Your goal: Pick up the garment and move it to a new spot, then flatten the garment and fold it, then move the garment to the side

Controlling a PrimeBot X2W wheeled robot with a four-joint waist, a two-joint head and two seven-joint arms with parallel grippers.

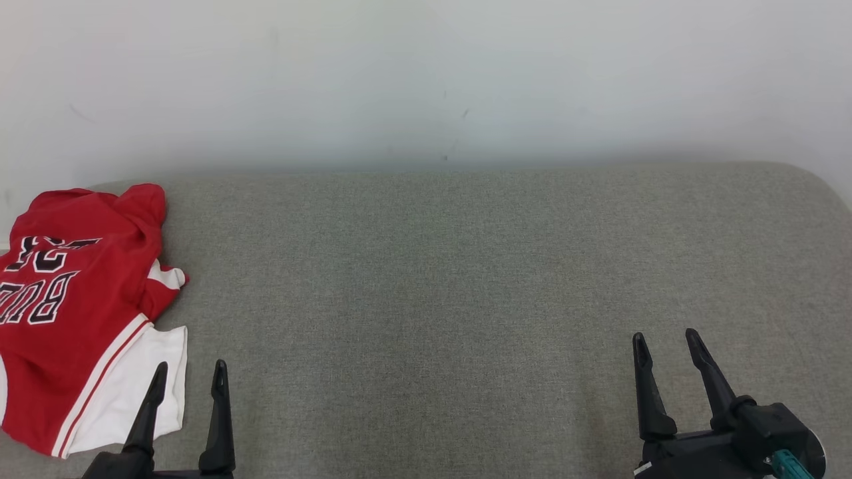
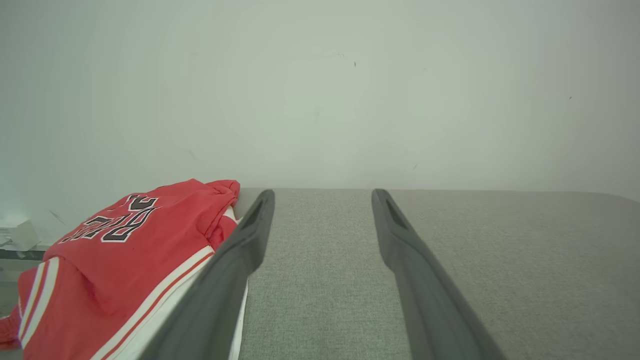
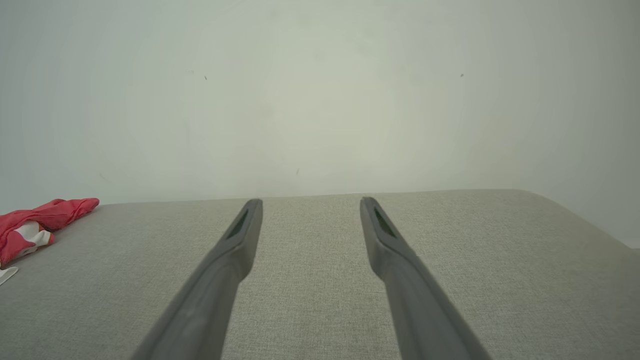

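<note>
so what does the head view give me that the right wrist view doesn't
Head view adds: the left gripper, open, by the white hem of the garment, and the garment's black lettering seen from above. Right wrist view adds: a low, close look along the right gripper's fingers, with dark slots in their inner faces. Shared: the red garment at the left of the grey padded surface, the pale wall, and the right gripper open over bare fabric.
</note>
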